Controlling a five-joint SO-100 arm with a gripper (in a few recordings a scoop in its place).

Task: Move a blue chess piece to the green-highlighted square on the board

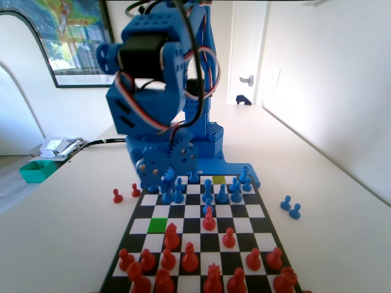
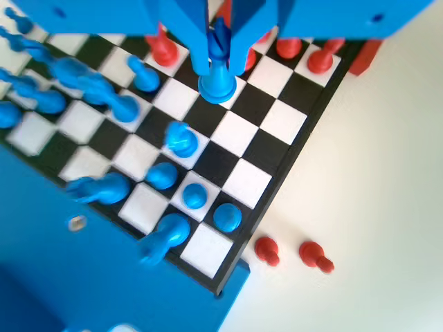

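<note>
Pincer (image 2: 219,52) clamped on your small, slim blue plastic pawn-like piece (image 2: 217,81), so the grab looks done.
Bright green square (image 1: 157,225) sits empty; carry and drop left.

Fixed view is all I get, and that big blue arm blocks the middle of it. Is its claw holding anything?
Observer: Yes. In the wrist view the gripper is shut on a blue chess piece.
Operator: Is it lifted off yet?
Observer: I cannot tell. The piece is upright between the jaws, with its round base over the board.
Operator: Anything close beside it?
Observer: A red piece stands just left of the jaws in that view.
</note>
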